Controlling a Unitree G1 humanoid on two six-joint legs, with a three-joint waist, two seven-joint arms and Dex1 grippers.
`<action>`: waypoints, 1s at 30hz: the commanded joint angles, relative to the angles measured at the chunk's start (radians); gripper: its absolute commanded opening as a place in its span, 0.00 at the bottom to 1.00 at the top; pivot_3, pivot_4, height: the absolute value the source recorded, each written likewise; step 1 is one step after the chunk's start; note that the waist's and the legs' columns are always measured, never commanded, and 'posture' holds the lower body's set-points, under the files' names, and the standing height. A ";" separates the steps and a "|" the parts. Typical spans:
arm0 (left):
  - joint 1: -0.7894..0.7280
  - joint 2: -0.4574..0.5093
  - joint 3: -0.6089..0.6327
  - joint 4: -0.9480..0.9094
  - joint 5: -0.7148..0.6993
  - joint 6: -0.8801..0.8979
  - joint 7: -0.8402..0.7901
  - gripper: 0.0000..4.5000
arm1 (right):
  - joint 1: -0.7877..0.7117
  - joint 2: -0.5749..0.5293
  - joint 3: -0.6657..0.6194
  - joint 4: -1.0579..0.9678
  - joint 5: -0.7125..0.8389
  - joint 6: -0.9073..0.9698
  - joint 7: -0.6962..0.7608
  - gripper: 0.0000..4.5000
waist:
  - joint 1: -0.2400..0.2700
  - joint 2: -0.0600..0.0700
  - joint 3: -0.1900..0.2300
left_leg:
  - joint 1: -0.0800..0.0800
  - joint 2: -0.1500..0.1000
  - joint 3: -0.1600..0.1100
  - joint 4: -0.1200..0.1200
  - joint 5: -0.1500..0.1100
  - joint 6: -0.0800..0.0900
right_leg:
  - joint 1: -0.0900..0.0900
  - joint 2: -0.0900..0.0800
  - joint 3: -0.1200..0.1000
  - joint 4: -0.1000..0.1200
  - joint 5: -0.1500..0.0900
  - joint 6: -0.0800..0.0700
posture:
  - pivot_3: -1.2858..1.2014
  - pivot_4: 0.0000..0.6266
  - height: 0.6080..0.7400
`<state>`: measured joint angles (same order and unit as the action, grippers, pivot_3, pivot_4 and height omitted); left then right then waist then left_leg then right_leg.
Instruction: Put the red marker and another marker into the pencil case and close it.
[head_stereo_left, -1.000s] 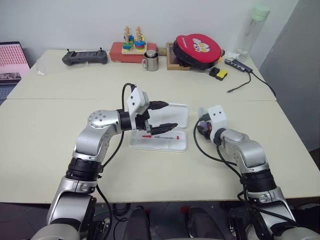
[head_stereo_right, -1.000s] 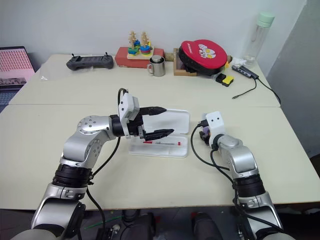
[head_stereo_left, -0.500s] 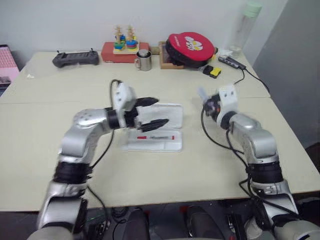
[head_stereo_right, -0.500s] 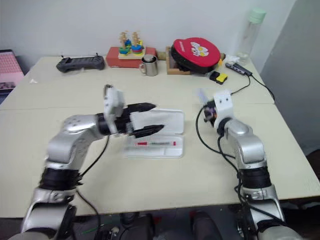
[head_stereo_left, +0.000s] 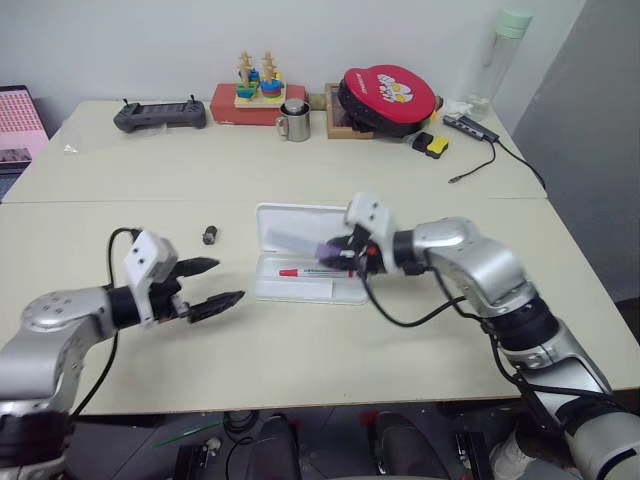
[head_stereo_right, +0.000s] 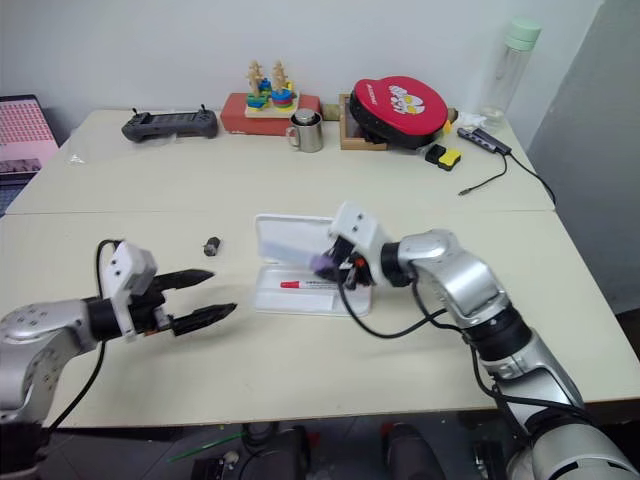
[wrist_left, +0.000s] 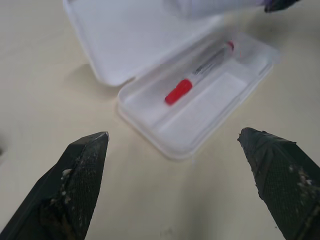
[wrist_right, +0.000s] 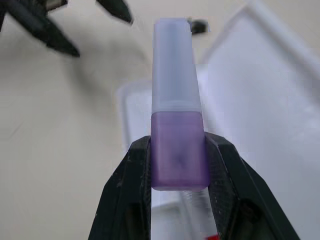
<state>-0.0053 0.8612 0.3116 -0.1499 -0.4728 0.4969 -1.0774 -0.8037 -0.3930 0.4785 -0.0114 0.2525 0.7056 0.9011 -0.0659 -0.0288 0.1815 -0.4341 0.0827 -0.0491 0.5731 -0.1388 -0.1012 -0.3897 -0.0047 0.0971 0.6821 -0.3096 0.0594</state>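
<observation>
Carrying the lavender marker (wrist_right: 177, 107) to the case (head_stereo_left: 310, 262) — that's the step you're in. Right gripper (wrist_right: 178, 165) is clamping its fingers (wrist_right: 131, 175) on the marker's darker purple end, pale end sticking out ahead, and it is hanging just above the open case, over the hinge line between tray and lid. Red marker (wrist_left: 200, 75) is already lying in the tray, cap toward the left gripper's side, so the first half looks done. Lid is lying flat open on the bench (head_stereo_left: 420, 330).

Left gripper (head_stereo_left: 207, 283) is hovering close beside the case on your left, fingers (wrist_left: 75, 175) spread wide and holding nothing.

Next move, as I judge it: you're needing to bring the lavender marker down over the free strip of tray beside the red one, roughly parallel to it, then release low so it isn't bouncing out. After that, the lid needs folding over and pressing shut. Small dark cylinder (head_stereo_left: 210, 236) near the case is not part of this; leave it.
</observation>
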 joint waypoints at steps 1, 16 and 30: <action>0.011 0.009 0.037 -0.057 -0.020 0.003 0.019 1.00 | -0.041 0.011 0.033 0.046 -0.048 -0.075 0.047 0.25 | 0.008 0.000 0.000 | 0.000 0.000 0.000 0.000 0.000 0.000 | 0.000 0.000 0.000 0.000 0.000 0.000 | 0.52 0.24 1.00; 0.005 -0.027 0.011 -0.146 -0.063 0.067 0.101 1.00 | -0.048 0.084 0.054 0.143 -0.123 -0.120 0.106 0.25 | 0.010 0.000 0.000 | 0.000 0.000 0.000 -0.001 0.000 0.000 | 0.000 0.000 0.000 0.000 0.002 0.003 | 0.52 0.24 1.00; -0.030 -0.026 0.005 -0.145 -0.071 0.085 0.121 1.00 | -0.050 0.128 0.025 0.196 -0.151 -0.143 0.108 0.48 | 0.010 0.000 0.000 | 0.000 0.000 0.000 -0.001 0.000 0.000 | 0.000 0.000 0.000 0.000 0.002 0.004 | 0.52 0.24 1.00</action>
<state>-0.0185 0.8341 0.3085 -0.2657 -0.5264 0.5822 -0.9659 -0.8389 -0.2726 0.5335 0.1967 0.0981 0.5770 1.0026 -0.0563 -0.0290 0.1814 -0.4342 0.0827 -0.0489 0.5725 -0.1391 -0.1017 -0.3899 -0.0044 0.0965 0.6820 -0.3071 0.0631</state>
